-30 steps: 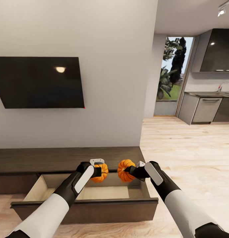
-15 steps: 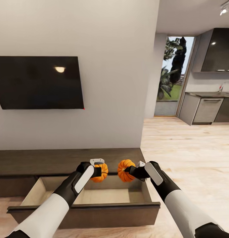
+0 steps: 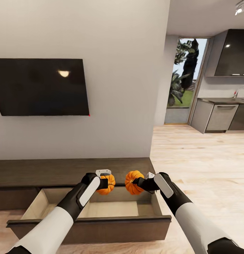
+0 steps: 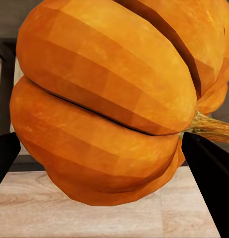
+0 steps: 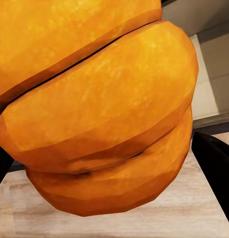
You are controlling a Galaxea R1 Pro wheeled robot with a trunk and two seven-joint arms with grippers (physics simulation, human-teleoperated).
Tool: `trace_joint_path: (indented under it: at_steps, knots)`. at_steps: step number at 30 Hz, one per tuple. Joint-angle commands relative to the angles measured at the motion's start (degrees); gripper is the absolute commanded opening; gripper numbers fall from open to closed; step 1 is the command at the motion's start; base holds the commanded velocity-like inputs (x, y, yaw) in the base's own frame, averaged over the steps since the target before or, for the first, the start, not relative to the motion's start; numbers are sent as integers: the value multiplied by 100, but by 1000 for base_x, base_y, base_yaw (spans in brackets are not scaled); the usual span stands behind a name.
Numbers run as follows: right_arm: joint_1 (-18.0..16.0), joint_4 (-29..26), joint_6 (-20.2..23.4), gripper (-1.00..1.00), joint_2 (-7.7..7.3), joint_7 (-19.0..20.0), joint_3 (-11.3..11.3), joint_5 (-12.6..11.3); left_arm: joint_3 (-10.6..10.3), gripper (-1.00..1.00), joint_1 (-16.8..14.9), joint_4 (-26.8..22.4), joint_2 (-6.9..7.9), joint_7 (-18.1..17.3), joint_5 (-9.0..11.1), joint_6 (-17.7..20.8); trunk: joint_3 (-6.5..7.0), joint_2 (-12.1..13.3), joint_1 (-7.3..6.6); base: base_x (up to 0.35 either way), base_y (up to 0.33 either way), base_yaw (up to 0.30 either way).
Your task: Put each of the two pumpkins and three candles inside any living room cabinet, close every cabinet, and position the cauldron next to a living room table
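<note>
Two ribbed orange pumpkins hang side by side, slightly apart, over the open drawer (image 3: 90, 210) of the dark brown cabinet (image 3: 65, 171): left pumpkin (image 3: 107, 185) in the left tool (image 3: 105, 183), right pumpkin (image 3: 132, 182) in the right tool (image 3: 140, 182).

The room was evenly and brightly lit, with daylight entering through the glass door (image 3: 183, 76) and a ceiling spotlight (image 3: 237, 10) glaring. A soft lamp reflection glowed on the TV screen (image 3: 42, 87). Renders were sharp; the faceted pumpkin (image 4: 109, 104) close to the left gripper showed blocky shading.
</note>
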Motion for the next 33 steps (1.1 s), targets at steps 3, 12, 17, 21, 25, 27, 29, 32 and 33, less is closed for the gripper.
trace_joint_path:
  at_steps: [3, 12, 17, 21, 25, 27, 29, 32, 33]
  knots:
    - [-5, -8, -7, -100, -2, -80, 14, -85, -13, -100, -5, -10, 2, 59, 56, 3, -60, -126, 66, 0, 0, 0]
    - [-5, -8, -7, -100, -2, -80, 14, -85, -15, -100, -5, -15, 2, 49, 54, 3, -222, -487, 264, 0, 0, 0]
    - [-5, -8, -7, -100, -2, -80, 14, -85, -15, -100, -5, -15, 2, 40, 56, 3, -312, -687, 374, 0, 0, 0]
    - [-5, -8, -7, -100, -2, -80, 17, -85, -15, -100, -5, -15, 2, 35, 57, -2, -384, -848, 462, 0, 0, 0]
    - [-5, -8, -7, -100, -2, -80, 21, -85, -15, -100, -5, -15, 2, 33, 54, -5, -455, -1008, 549, 0, 0, 0]
    - [-5, -8, -7, -100, 1, -80, 22, -85, -15, -100, -5, -15, 0, 33, 54, -5, -491, -1088, 593, 0, 0, 0]
    - [-5, -8, -7, -100, 1, -80, 22, -88, -15, -100, -5, -15, 1, 33, 55, -5, -527, -1168, 637, 0, 0, 0]
    - [-5, -8, -7, -100, -1, -80, 23, -88, -15, -100, -5, -15, 2, 33, 50, -5, -581, -1289, 703, 0, 0, 0]
    - [-5, -8, -7, -100, -2, -80, 23, -89, -15, -100, -5, -15, 2, 33, 50, -5, -599, -1329, 725, 0, 0, 0]
